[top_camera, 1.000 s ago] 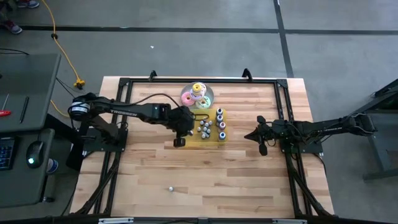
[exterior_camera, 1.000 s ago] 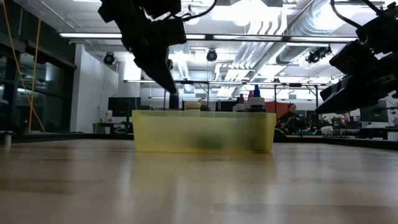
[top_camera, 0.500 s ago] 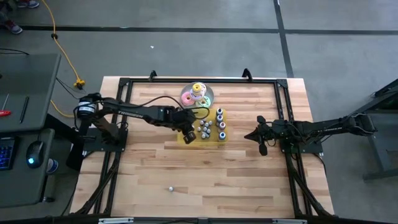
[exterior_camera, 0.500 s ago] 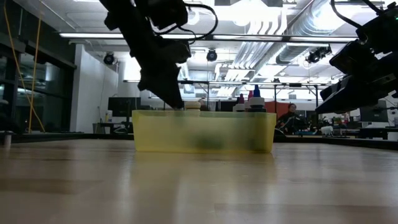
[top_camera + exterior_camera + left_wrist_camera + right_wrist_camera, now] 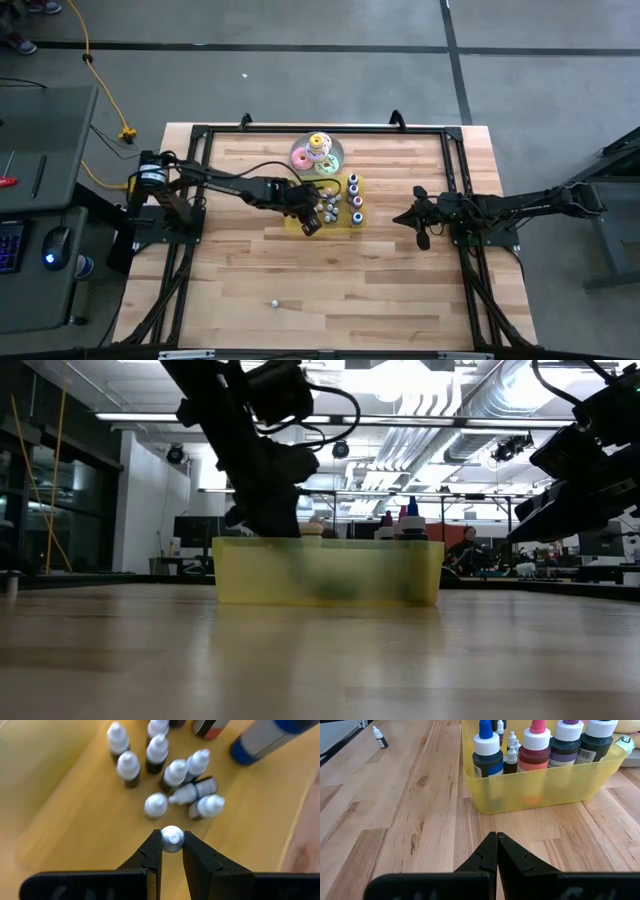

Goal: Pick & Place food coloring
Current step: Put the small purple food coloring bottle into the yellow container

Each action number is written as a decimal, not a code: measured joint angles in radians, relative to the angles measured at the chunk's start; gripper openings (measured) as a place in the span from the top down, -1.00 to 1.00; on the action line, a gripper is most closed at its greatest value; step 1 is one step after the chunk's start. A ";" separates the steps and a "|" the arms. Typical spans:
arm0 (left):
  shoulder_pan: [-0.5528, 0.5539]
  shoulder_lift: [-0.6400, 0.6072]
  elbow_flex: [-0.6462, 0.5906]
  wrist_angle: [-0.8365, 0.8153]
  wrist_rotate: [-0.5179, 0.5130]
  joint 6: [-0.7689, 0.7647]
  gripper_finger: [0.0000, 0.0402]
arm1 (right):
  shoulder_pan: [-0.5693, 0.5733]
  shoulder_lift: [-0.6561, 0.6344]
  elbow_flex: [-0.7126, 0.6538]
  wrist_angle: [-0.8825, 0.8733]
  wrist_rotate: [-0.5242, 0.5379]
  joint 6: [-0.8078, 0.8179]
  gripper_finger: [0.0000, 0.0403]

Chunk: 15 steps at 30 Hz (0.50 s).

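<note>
Left gripper (image 5: pixel 172 851) inside translucent yellow plastic tray (image 5: pixel 301 228), fingers clamped on one rounded white-capped food coloring bottle (image 5: pixel 172 840); nine more stand beside. Right gripper (image 5: pixel 497 851) closed, empty.

Left arm (image 5: pixel 262 450): we see it reaching down behind the yellow tray's (image 5: pixel 327 572) wall.
Bottle caps (image 5: pixel 400 520): we see them above its rim.
Right arm (image 5: pixel 585 455): raised.
</note>
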 joint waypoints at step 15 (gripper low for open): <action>0.000 0.034 0.000 0.041 -0.008 -0.021 0.77 | 0.000 0.000 0.000 0.001 0.000 0.000 1.00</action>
